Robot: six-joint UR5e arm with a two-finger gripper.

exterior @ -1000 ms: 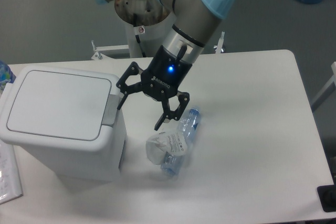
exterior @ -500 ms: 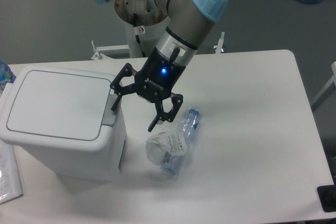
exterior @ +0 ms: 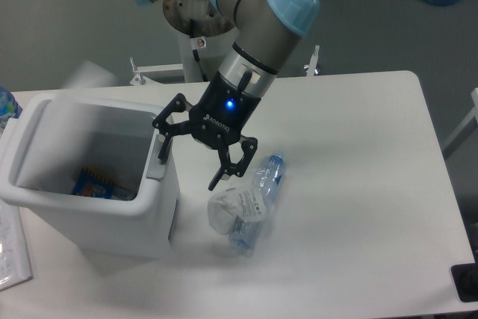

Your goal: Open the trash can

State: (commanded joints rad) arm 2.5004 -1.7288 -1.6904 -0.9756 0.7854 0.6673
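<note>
Trash can [exterior: 89,214] at the table's left edge, lid swung up and blurred behind it, blue wrapper [exterior: 93,183] visible inside. Gripper [exterior: 190,156] spread wide, holding nothing, one fingertip at the grey push tab [exterior: 156,160]. Probably light, stiff, smooth plastic; best worked by pressing the tab, not by grasping the slippery walls.

One trash can [exterior: 112,222], one bottle [exterior: 258,199], one pincer [exterior: 188,163], one table [exterior: 358,184].

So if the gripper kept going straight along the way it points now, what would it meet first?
The gripper points down and toward the camera's left. Straight on, it would probably meet the trash can first, at its right wall by the grey push tab. Depth is unclear from one view.
</note>
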